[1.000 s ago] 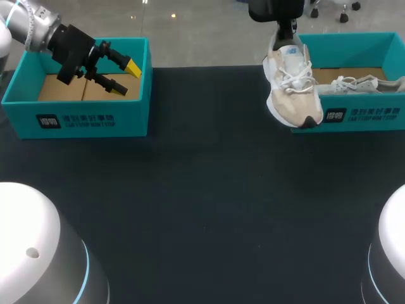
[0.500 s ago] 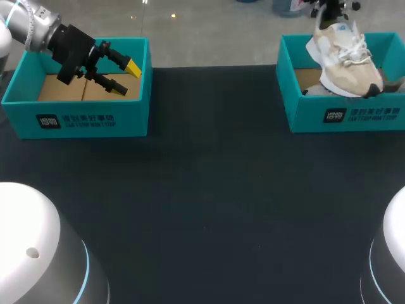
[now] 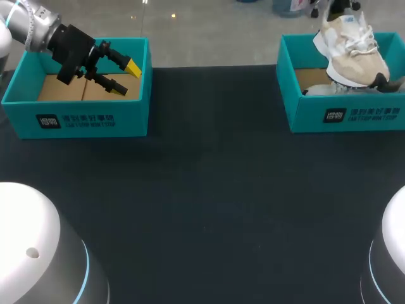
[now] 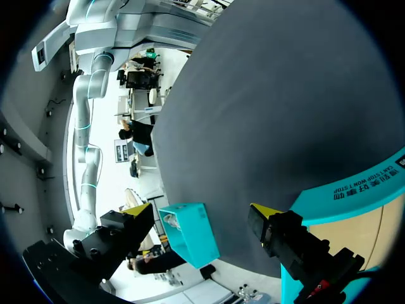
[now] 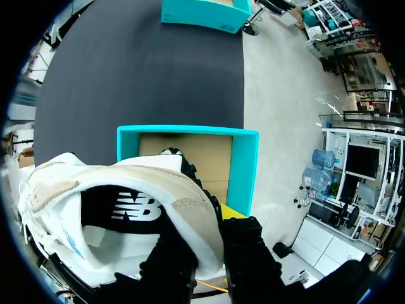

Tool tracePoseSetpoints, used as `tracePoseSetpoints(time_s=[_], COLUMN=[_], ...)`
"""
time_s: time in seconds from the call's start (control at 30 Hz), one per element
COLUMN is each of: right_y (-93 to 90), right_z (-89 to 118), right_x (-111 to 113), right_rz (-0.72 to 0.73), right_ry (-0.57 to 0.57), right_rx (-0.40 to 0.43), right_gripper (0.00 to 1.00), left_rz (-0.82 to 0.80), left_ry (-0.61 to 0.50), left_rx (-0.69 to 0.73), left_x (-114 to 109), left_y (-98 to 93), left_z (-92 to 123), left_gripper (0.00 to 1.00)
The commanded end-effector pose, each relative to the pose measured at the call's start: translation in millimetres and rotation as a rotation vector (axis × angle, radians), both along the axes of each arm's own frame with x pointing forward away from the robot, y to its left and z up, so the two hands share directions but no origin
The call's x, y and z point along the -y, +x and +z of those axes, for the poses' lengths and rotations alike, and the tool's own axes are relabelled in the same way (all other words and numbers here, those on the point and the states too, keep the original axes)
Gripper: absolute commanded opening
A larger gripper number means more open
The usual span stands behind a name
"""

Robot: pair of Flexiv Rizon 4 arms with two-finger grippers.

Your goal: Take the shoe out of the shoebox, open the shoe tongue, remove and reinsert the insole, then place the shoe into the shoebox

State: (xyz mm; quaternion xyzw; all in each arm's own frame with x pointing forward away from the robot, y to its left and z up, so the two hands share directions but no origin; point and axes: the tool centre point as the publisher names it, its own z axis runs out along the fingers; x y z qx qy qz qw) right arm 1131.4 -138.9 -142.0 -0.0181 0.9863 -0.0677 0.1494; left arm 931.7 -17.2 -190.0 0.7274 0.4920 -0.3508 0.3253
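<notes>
1. The right shoebox point(image 3: 345, 115), teal and open-topped, stands on the dark bench point(image 3: 209, 190).
2. The shoe point(image 3: 353, 54), beige and white, hangs just above the right shoebox, heel up and toe tilted down toward the box's inside.
3. The right fingers point(image 5: 250, 253) are clamped on the shoe's heel wall, one on each side of it, directly above the right shoebox.
4. A second shoe point(image 3: 323, 89), pale grey, lies inside the right shoebox, under the held one.
5. The left shoebox point(image 3: 82, 117), also teal, stands well apart from the right shoebox, across the bench.
6. The left fingers point(image 3: 131, 66) are apart and hold nothing, over the left shoebox. From the left wrist, the right shoebox shows far off between them.
</notes>
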Motion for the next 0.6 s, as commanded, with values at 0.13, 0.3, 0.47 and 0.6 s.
tracePoseSetpoints(time_s=[0.13, 0.3, 0.47, 0.6], right_y=[6.4, 20.1, 32.3, 42.3], right_z=[2, 7, 0, -5], right_x=[13, 46, 74, 92], right_rz=[-0.034, -0.076, -0.094, -0.111], right_ry=[-0.001, -0.026, -0.057, -0.056], right_rx=[0.003, 0.029, 0.031, 0.037], right_gripper=[0.0, 0.0, 0.0, 0.0], left_rz=[-0.001, -0.001, -0.001, -0.001], left_ry=[0.003, 0.003, 0.003, 0.003], left_rx=[0.001, 0.001, 0.001, 0.001], left_x=[0, 0, 0, 0], left_y=[-0.2, -0.2, -0.2, -0.2], left_z=[0, 0, 0, 0], left_gripper=[1.0, 1.0, 1.0, 1.0])
